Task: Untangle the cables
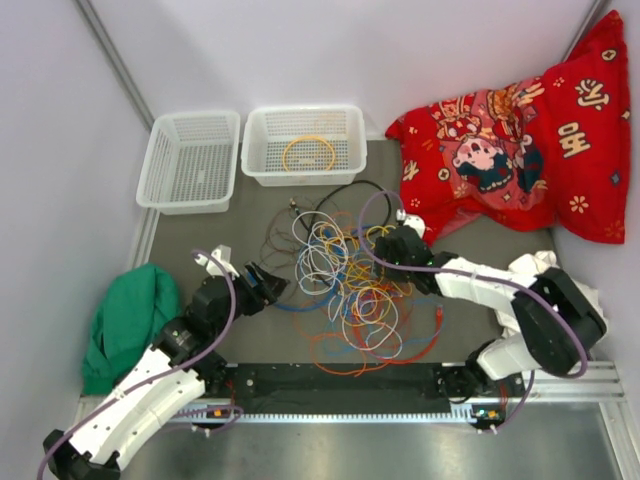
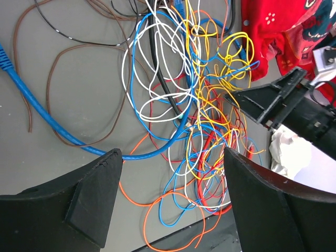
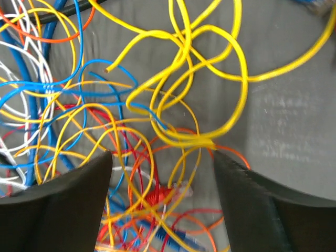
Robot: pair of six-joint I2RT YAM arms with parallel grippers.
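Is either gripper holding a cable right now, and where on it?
Neither. Left gripper and right gripper both stand open over the cables, nothing clamped.

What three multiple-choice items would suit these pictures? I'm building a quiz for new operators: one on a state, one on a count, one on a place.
1. How do the left gripper's jaws stand?
A shut on a blue cable; B shut with nothing between; C open, facing the tangle.

2. How many white baskets stand at the far side?
A one; B two; C three.

3. Where does the coiled yellow cable lie?
A in the right-hand basket; B in the left-hand basket; C in the tangle.

Key:
1 C, the left wrist view shows both jaws wide apart, clamping nothing.
2 B, two stand side by side.
3 A, the coil rests on that basket's mesh floor.
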